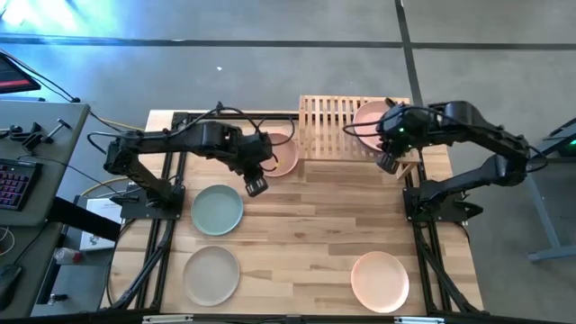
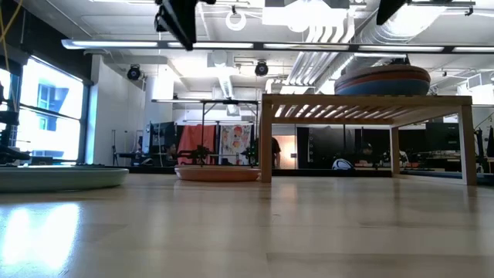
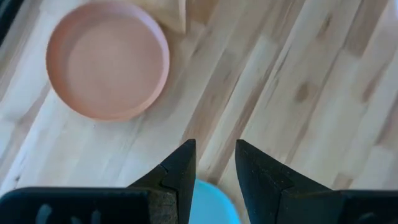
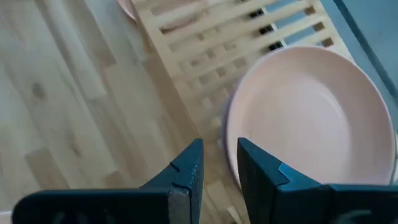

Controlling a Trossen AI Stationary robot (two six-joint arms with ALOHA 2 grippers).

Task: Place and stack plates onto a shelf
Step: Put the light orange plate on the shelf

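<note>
High view: left gripper [image 1: 256, 186] narrow, empty, near peach plate [image 1: 281, 155]; widen, take rim squarely, lift toward shelf [image 1: 328, 121].

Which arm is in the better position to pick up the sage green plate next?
Left, probably. The left tool hangs just beside the sage green plate, empty, fingers slightly apart. The right tool is far across the table, at the plate stack on the shelf.

pink-topped plate stack [image 1: 369, 121] on bamboo shelf [image 1: 328, 117], four plates on table
</note>
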